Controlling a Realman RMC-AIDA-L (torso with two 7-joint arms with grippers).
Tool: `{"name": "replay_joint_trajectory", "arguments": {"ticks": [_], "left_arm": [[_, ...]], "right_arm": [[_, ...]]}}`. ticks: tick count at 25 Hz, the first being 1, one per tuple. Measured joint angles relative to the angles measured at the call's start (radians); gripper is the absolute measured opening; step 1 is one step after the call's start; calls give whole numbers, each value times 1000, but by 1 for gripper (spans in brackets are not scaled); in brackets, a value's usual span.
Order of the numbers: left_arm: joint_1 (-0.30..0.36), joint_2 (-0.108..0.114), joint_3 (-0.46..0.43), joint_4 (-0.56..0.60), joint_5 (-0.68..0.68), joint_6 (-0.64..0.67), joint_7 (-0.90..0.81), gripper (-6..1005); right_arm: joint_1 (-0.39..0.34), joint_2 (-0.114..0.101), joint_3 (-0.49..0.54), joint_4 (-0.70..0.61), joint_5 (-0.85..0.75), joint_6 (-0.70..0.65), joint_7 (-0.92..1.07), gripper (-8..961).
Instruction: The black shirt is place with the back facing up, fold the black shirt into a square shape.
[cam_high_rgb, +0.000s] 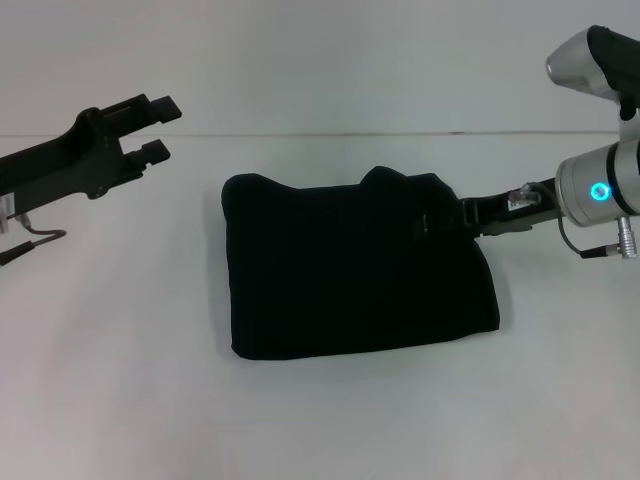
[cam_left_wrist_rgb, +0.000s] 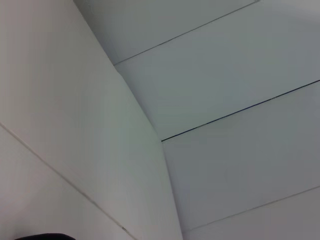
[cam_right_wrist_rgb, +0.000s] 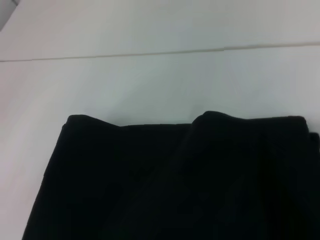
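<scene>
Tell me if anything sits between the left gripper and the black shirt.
Nothing visible does. The left gripper is raised off to the robot's left, fingers open, with only bare white table between it and the black shirt. The right gripper is at the shirt's far side.

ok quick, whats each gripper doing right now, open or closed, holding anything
Left gripper: open, holding nothing, raised off to the left of the black shirt.
Right gripper: at the shirt's far right edge; its state cannot be told.

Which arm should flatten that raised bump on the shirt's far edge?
Right. The right gripper is already at the black shirt beside the bump; the left gripper hangs raised, well clear.
</scene>
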Motion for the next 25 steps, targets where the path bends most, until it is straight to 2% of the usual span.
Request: {"name": "replay_joint_trajectory", "arguments": {"ticks": [6, 10, 17, 20, 25], "left_arm": [[-5, -1, 0, -18, -12, -5, 8, 720], [-6, -1, 0, -19, -12, -6, 10, 720], [-3, -1, 0, -24, -31, -8, 18, 719], [-1, 0, 0, -28, -36, -9, 20, 719], [0, 1, 0, -32, -37, -13, 20, 719]], "right_arm": [[-3, 22, 2, 3, 14, -1, 1, 891], [1, 26, -1, 12, 22, -7, 5, 891], [-1, 27, 2, 14, 68, -12, -4, 874], [-7, 20, -2, 11, 98, -13, -15, 857], [-7, 13, -8, 28, 59, 8, -4, 829]]}}
